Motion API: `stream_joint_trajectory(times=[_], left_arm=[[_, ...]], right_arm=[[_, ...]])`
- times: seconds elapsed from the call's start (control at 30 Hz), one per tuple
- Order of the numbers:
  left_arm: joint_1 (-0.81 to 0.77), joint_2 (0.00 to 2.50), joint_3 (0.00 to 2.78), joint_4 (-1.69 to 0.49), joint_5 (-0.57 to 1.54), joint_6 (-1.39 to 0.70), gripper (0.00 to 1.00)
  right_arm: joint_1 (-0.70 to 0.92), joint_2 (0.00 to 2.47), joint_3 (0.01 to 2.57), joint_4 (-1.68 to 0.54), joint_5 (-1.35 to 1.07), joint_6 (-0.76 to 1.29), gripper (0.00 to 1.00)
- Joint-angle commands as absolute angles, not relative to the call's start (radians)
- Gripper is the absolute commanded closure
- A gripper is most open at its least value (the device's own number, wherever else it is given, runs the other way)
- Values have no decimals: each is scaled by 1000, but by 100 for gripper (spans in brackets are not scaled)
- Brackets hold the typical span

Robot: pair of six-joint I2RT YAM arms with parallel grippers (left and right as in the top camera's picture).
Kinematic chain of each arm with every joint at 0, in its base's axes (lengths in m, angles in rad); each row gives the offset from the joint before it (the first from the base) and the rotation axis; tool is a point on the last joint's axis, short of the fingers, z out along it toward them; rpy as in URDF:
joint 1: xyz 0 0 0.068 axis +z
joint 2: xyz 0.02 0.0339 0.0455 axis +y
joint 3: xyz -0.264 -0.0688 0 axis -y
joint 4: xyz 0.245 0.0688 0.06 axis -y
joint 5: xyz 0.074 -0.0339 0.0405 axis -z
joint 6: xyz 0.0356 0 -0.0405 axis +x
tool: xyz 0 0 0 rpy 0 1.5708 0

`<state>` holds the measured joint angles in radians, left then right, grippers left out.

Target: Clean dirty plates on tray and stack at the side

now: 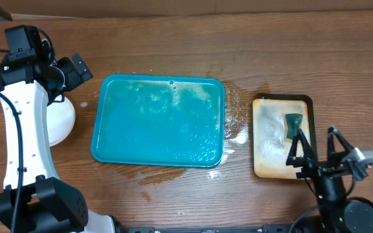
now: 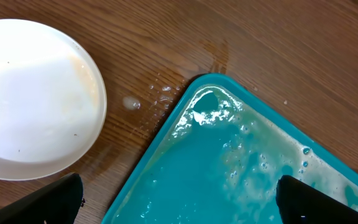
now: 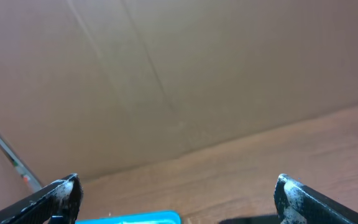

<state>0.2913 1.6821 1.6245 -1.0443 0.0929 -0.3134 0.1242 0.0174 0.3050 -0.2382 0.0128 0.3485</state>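
The teal tray (image 1: pixel 159 123) lies mid-table with nothing on it but soapy water and foam. Left of it a white plate (image 1: pixel 62 122) rests on the table, half hidden by my left arm; I cannot tell whether other plates lie under it. My left gripper (image 1: pixel 78 71) hovers open above the gap between plate and tray. In the left wrist view the plate (image 2: pixel 33 99) and the tray's wet corner (image 2: pixel 229 168) lie below the open left gripper (image 2: pixel 179 205). My right gripper (image 1: pixel 316 147) hangs open and holds nothing over the front right; its wrist view shows the gripper (image 3: pixel 179 202) wide apart.
A small tan dark-rimmed tray (image 1: pixel 271 152) with foam and a dark sponge (image 1: pixel 294 123) sits right of the teal tray. Water is spilled on the wood around the teal tray's right side (image 1: pixel 235 129). A cardboard wall (image 3: pixel 166 74) stands behind the table.
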Motion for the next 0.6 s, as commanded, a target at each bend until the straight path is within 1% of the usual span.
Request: stream_joint_trajectory(times=[0.0, 0.23, 0.5, 0.57], left_arm=[[287, 1665, 1641, -1044, 93, -299, 0], [287, 1665, 1641, -1044, 93, -299, 0], [287, 1665, 1641, -1044, 93, -299, 0], [287, 1665, 1641, -1044, 93, -299, 0]], right_arm=[[119, 3, 251, -207, 23, 379, 0], [119, 3, 109, -123, 66, 379, 0], [119, 3, 8, -18, 78, 379, 0], [121, 3, 8, -36, 94, 378, 0]])
